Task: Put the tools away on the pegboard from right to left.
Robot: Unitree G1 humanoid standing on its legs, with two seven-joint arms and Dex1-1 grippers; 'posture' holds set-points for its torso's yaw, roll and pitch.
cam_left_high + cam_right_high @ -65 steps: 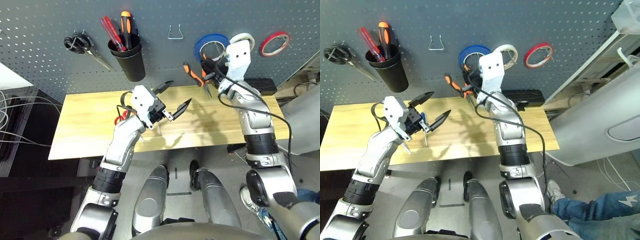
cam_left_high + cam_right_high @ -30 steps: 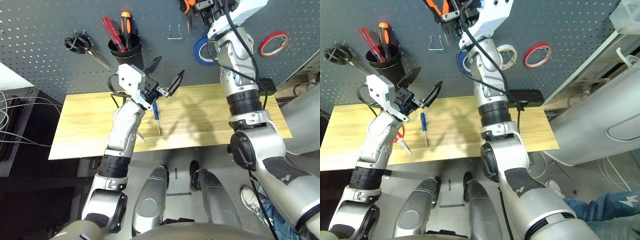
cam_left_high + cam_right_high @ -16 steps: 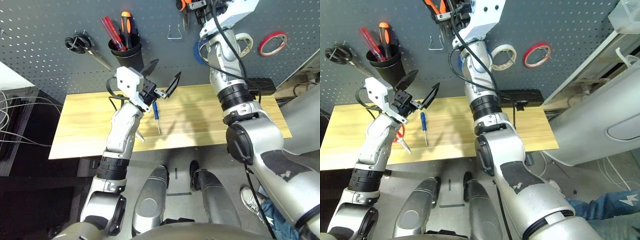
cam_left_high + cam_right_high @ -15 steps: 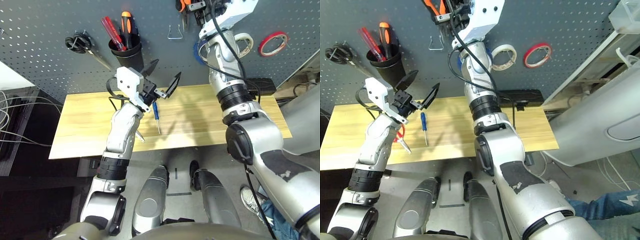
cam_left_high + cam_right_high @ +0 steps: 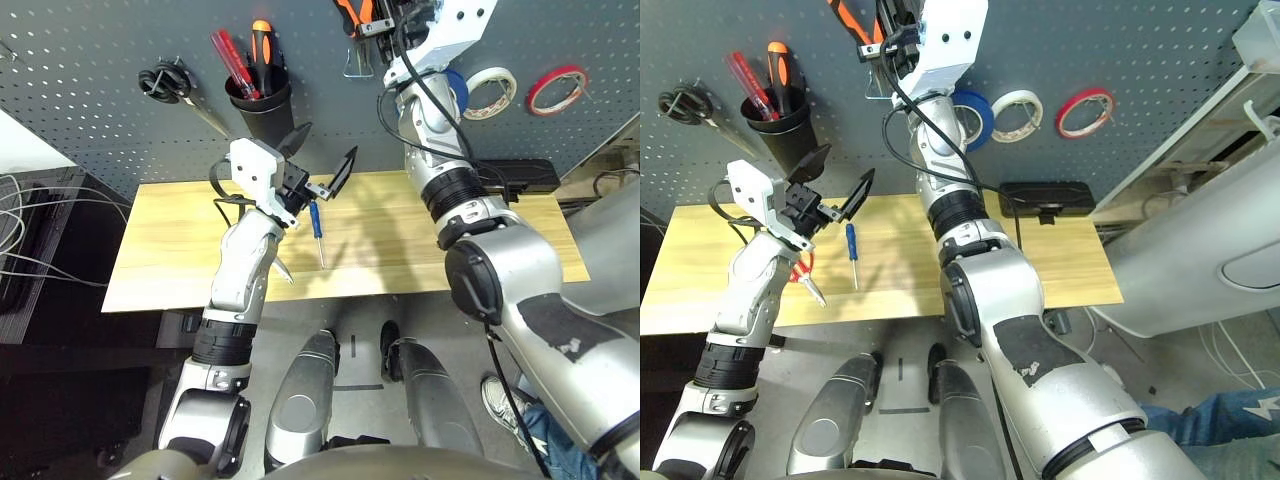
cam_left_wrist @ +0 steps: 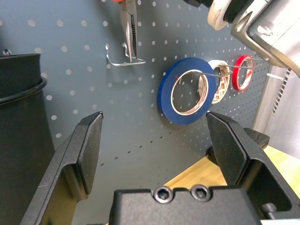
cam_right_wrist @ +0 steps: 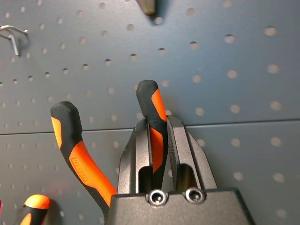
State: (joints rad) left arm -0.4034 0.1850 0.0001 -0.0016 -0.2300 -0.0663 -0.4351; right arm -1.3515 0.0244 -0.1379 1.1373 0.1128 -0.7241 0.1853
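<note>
**Pliers up at the hook, screwdriver and scissors on the bench**

I've got the orange-and-black-handled pliers (image 7: 79, 159) pinched in the right gripper (image 7: 159, 136): its two fingers are clamped tight on one handle, the other handle splays off to the side. In the left wrist view the pliers' nose hangs down inside the wire hook (image 6: 123, 60) on the pegboard (image 5: 90, 90). The blue tape ring (image 6: 183, 91) is already on the board just beside that hook, with a white tape roll (image 5: 493, 90) and a red tape roll (image 5: 556, 88) further along.

My left gripper (image 5: 318, 163) is spread wide with nothing in it, held above the wooden table (image 5: 180, 260). The small blue-handled screwdriver (image 5: 316, 222) lies on the table right under it, and I can see a bit of the red-handled scissors (image 5: 803, 272) poking out behind the left forearm.

Containers: the black cup (image 5: 262, 108) on the board holds a red-handled tool and an orange-and-black-handled one, both upright. Black-handled scissors (image 5: 165, 82) hang beyond the cup.
</note>
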